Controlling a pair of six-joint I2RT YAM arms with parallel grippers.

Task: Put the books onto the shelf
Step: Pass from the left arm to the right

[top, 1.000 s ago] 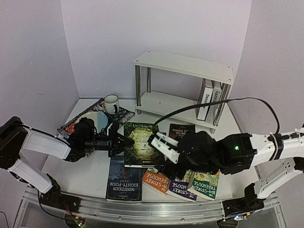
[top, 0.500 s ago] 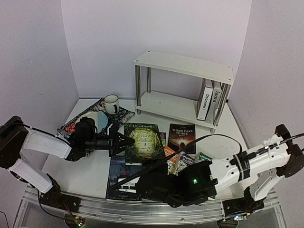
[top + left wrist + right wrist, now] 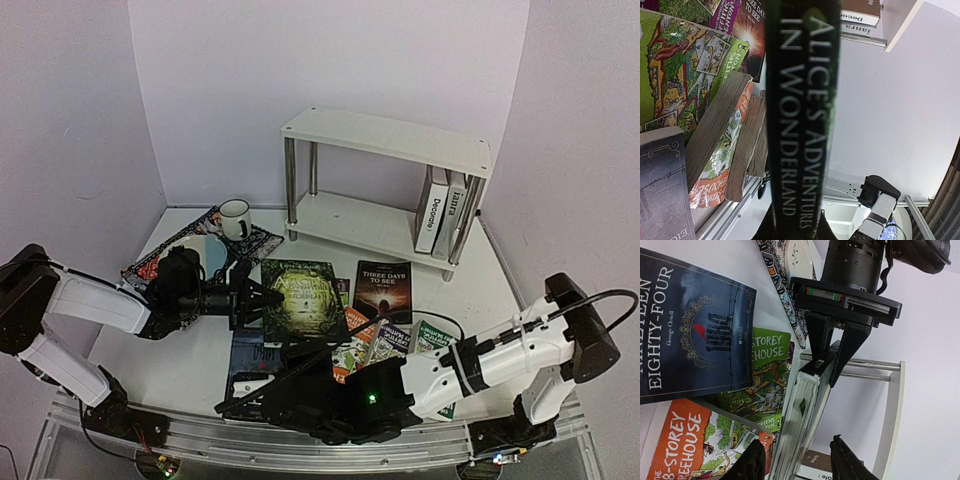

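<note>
"Two things: what did your grippers have, and what did the room look like?"

"My left gripper [image 3: 262, 297] was clamped on the spine of the dark-green Alice book [image 3: 303, 300], at the centre of the overhead frame. My right gripper [image 3: 797, 440] sat low at the bottom centre with its fingers apart. That book's page edge showed between them in the wrist view, and I could not tell whether they touched it. The white table [image 3: 190, 350] met pale lilac walls [image 3: 330, 60] on three sides, with a metal rail [image 3: 300, 445] along the bottom edge."

"And the shelf, the other books?"

"The shelf [image 3: 385, 135] stood at the upper right, with two white books [image 3: 440, 208] upright at the right end of its lower board. Nineteen Eighty-Four [image 3: 685, 325], a black book [image 3: 383, 290] and the Treehouse paperbacks [image 3: 385, 340] lay on the table below it. A placemat [image 3: 150, 268] carrying a mug [image 3: 235, 218] and a plate [image 3: 212, 252] lay at the left."
</note>
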